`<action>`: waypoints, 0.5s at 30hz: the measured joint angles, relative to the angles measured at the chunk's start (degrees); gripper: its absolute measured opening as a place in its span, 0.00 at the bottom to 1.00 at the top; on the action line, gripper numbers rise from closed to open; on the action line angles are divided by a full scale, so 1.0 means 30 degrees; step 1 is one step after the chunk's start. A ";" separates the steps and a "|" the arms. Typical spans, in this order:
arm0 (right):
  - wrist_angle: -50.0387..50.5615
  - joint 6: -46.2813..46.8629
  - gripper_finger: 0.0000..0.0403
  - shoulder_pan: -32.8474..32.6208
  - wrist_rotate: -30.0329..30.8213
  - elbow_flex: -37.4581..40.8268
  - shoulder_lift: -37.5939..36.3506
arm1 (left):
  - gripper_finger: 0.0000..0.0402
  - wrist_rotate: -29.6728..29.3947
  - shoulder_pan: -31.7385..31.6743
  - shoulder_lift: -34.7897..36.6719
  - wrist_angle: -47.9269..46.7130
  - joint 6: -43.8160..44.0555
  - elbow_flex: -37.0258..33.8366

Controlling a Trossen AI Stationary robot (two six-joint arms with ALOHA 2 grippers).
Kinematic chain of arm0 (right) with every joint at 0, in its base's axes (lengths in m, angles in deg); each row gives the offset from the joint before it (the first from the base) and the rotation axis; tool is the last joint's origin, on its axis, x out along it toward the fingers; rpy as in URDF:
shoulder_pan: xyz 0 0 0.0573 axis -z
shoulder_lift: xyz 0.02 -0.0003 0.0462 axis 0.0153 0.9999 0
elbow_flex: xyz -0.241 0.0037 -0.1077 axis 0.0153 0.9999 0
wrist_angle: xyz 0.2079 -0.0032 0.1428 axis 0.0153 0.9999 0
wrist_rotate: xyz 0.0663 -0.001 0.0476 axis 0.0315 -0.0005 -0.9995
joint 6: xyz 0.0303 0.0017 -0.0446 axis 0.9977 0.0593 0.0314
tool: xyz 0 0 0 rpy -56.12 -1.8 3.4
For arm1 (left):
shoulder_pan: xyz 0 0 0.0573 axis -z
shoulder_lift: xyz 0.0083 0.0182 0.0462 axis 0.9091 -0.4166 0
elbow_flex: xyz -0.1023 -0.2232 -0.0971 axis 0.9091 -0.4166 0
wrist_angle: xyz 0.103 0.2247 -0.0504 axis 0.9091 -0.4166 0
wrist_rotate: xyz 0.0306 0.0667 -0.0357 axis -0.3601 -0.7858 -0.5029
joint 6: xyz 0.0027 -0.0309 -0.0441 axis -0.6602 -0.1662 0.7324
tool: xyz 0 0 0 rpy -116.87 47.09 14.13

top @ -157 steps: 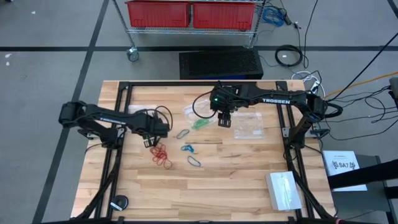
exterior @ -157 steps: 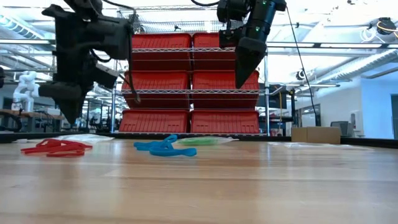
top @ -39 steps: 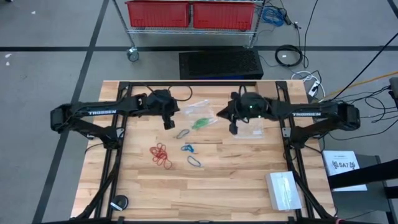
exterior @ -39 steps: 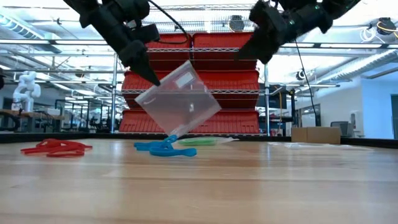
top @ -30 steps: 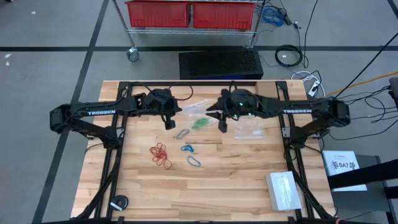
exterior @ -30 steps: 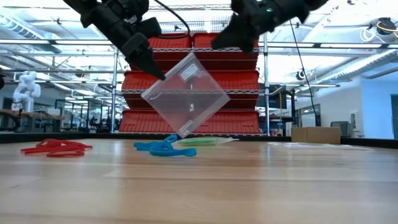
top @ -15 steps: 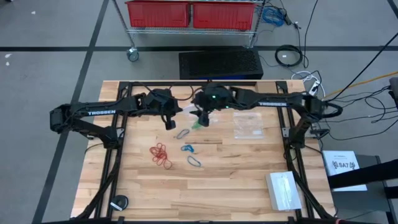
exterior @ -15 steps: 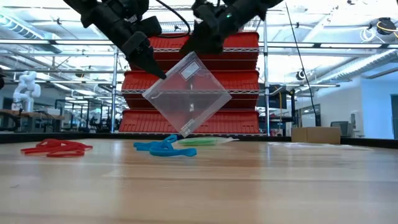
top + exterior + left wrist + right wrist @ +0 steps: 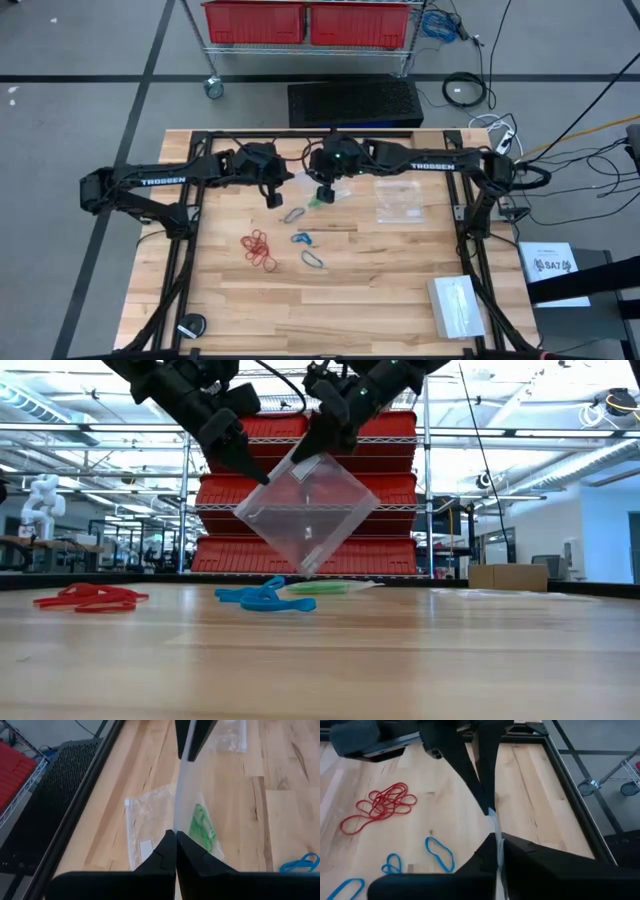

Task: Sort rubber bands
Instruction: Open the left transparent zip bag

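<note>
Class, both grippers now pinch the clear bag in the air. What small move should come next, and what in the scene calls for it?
Probably open the left gripper to let go, leaving the bag in the right gripper. The left gripper and right gripper are each shut on the top edge of the clear bag, which hangs flat and empty, while the red, blue and green rubber bands lie on the table.

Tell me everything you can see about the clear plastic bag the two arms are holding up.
The clear plastic bag is a thin, see-through rectangle that looks empty. It hangs tilted like a diamond above the table, touching nothing below. The right gripper pinches the top corner and the left gripper pinches the upper-left edge beside it.
</note>
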 joint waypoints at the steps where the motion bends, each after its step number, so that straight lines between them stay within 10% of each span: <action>1: 0.0024 0.0000 0.00 0.0000 0.0254 0.0000 -0.0099 | 0.02 -0.0005 0.0000 0.0024 0.0216 -0.0002 0.0000; 15: 0.2485 -0.0114 0.00 -0.0286 0.2976 0.0000 -0.3337 | 0.27 0.3216 -0.2466 0.2282 0.5926 0.0708 -0.1310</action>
